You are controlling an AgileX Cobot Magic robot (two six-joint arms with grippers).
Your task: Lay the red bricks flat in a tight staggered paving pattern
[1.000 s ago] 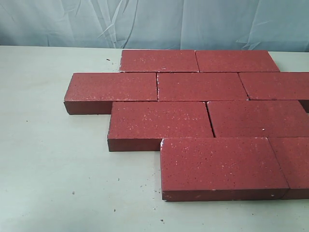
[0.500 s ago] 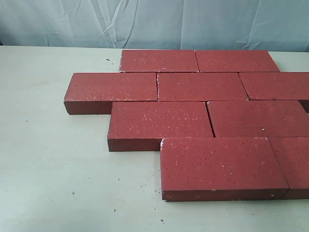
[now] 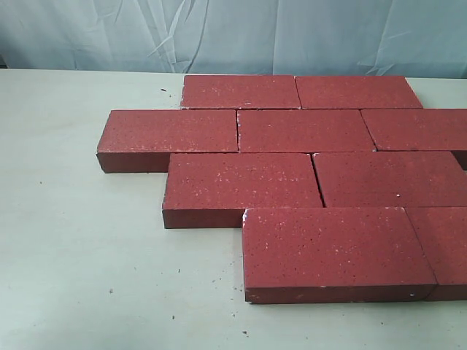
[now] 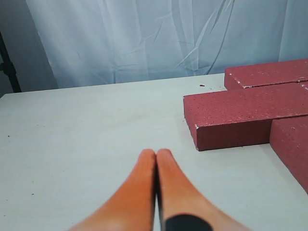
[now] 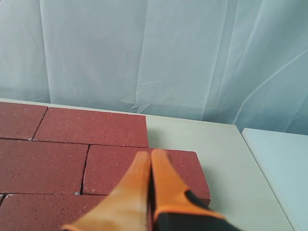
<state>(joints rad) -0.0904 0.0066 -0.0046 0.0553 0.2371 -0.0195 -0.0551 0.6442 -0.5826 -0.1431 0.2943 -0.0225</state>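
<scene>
**Red bricks laid in staggered rows on pale counter**

The red bricks (image 3: pixel 305 131) lie flat in four staggered rows on the pale counter (image 3: pixel 80 240), faces up and edge to edge, with only thin seams between them. The back row of two runs close to the counter's far edge, below a pale blue curtain (image 3: pixel 219 36). The second row of three reaches furthest toward the left edge. The front row sits toward the near right corner, where the exterior view cuts it off. Dark crumbs (image 3: pixel 215 281) dot the counter beside it.

The left gripper (image 4: pixel 155 156), its orange fingers (image 4: pixel 134 192) pressed together on nothing, points over bare counter, apart from the bricks. The right gripper (image 5: pixel 150 156), likewise closed and empty, shows against the end brick of a row near the counter's right edge. Whether it touches that brick cannot be told.
</scene>
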